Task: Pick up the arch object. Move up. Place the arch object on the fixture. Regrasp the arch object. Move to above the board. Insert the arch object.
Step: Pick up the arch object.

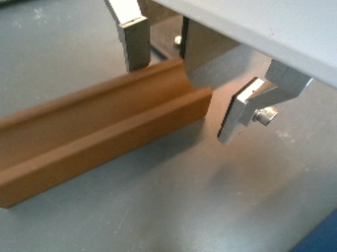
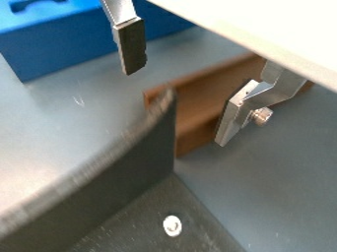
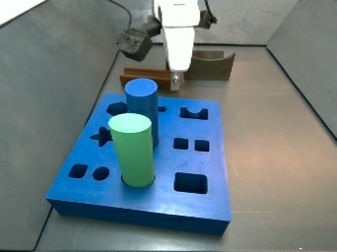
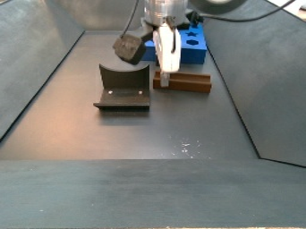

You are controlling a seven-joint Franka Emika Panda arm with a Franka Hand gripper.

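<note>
The gripper [image 1: 184, 89] straddles the arch object [image 1: 99, 128] with jaws spread; the fingers [image 3: 175, 79] hide its end.

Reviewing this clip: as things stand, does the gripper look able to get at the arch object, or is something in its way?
Probably yes. The gripper is open, low over one end of the arch object, one finger on each side. Nothing sits between; the fixture stands apart.

The gripper [image 1: 178, 84] has two flat silver plate fingers [image 2: 129, 44] with dark pads. A small screw head [image 1: 265, 116] sits at three o'clock beside one finger. In a side view the hand body [image 3: 175, 25] is white, with a dark cable [image 3: 128, 18] looping at ten o'clock.
</note>
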